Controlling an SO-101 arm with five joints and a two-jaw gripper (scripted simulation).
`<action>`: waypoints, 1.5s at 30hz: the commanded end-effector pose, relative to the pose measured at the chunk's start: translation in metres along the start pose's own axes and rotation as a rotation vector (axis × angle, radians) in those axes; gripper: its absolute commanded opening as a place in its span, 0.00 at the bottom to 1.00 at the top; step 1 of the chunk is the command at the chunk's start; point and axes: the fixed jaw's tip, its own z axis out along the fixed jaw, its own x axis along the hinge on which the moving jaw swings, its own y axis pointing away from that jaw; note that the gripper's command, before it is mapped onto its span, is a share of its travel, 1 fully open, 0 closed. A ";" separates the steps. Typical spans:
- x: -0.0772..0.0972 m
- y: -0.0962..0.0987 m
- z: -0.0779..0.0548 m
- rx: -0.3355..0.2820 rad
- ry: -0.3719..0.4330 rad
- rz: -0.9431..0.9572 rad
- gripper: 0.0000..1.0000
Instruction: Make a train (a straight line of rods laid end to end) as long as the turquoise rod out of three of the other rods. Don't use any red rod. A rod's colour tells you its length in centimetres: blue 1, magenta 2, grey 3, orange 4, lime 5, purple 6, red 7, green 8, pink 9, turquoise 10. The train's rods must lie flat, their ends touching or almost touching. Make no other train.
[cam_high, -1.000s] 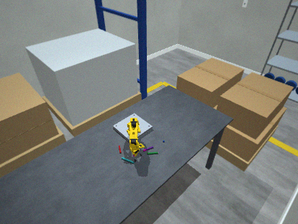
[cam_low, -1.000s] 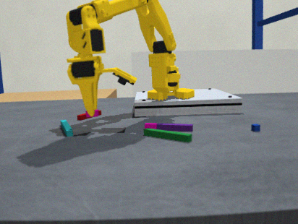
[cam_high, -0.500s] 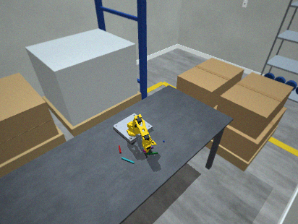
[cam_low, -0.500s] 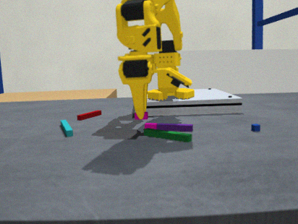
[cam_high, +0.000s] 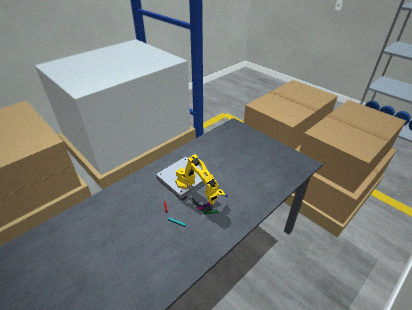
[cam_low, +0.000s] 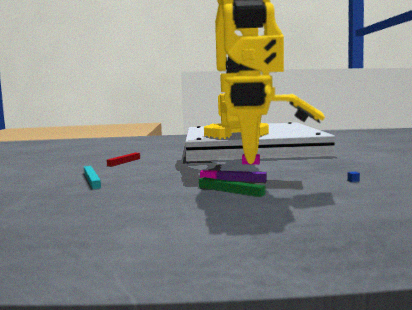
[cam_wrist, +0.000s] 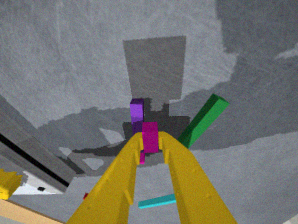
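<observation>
Magenta rod (cam_low: 255, 159) (cam_wrist: 150, 137) in raised jaws (cam_high: 211, 203) (cam_low: 251, 161).

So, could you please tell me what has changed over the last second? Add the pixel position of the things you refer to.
The gripper (cam_high: 211, 202) (cam_low: 251, 160) (cam_wrist: 151, 140) has carried its magenta rod (cam_low: 258, 160) (cam_wrist: 150, 134) rightwards in the exterior view, from beside the turquoise rod (cam_high: 176, 222) (cam_low: 92, 177) (cam_wrist: 157, 201) towards the purple rod (cam_high: 204, 206) (cam_low: 242, 176) (cam_wrist: 136, 110). Nothing was taken up or let go. The rods lying on the table stayed put.
</observation>
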 end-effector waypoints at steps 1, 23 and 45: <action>-0.012 0.006 0.000 0.012 -0.002 0.026 0.00; -0.031 0.014 -0.006 0.049 -0.015 0.063 0.00; -0.031 0.013 -0.005 0.049 -0.015 0.063 0.00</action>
